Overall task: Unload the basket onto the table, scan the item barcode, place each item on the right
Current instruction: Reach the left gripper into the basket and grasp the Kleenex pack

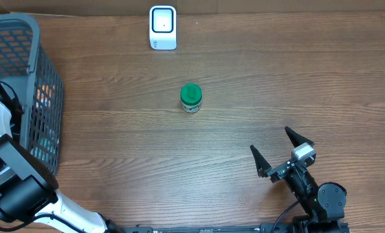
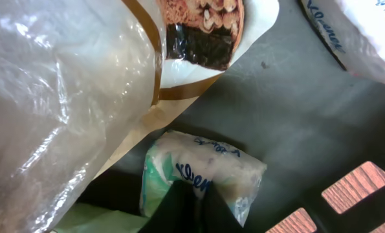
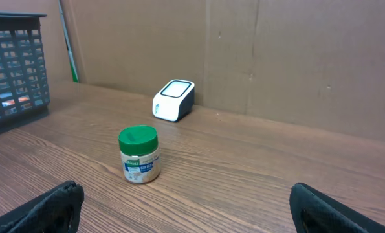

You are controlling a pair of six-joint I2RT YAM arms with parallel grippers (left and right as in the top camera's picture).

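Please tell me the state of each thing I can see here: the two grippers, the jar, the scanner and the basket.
left gripper: shut, pinching the tissue pack inside the basket.
right gripper: open, holding nothing.
jar: upright, green lid on, standing free.
scanner: upright near the far edge of the table, nothing touching it.
basket: holds several packets.

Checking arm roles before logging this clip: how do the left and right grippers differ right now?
The left gripper is shut, seemingly pinching a tissue pack; the right gripper is wide open and empty. The left gripper is inside the basket; the right gripper hovers over the table, facing the green-lidded jar. Shared: neither touches the jar or the scanner.
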